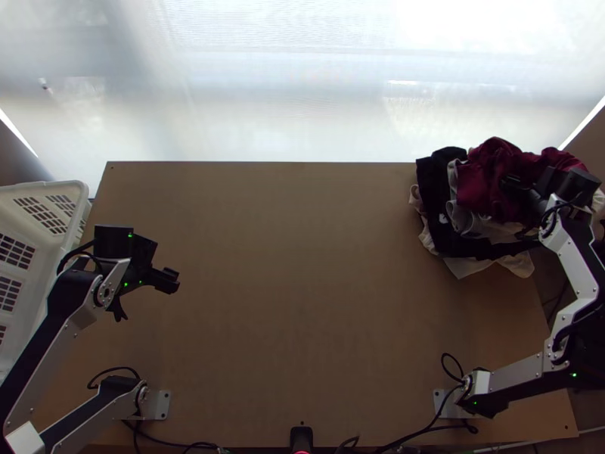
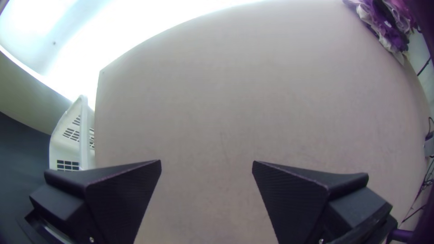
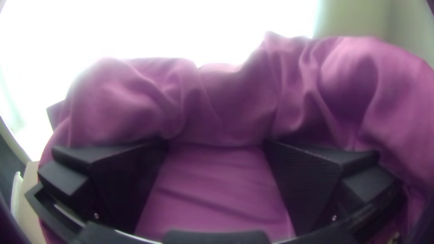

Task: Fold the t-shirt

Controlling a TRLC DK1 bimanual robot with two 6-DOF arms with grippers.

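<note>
Fingers spread wide on right gripper (image 3: 216, 142), amid the maroon garment (image 3: 212, 194); left gripper (image 2: 206, 161) parted too; cloth looks light, limp; best pinch a raised fold (image 3: 271, 86).

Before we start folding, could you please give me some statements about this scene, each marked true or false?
1. The left gripper is open above the table. True.
2. The dark red cloth is spread flat in the middle of the table. False: the dark red cloth lies bunched on the pile of clothes at the table's far right corner.
3. The right gripper has its fingers apart at the dark red cloth. True.
4. The white basket is at the table's right edge. False: the white basket is at the left edge.
</note>
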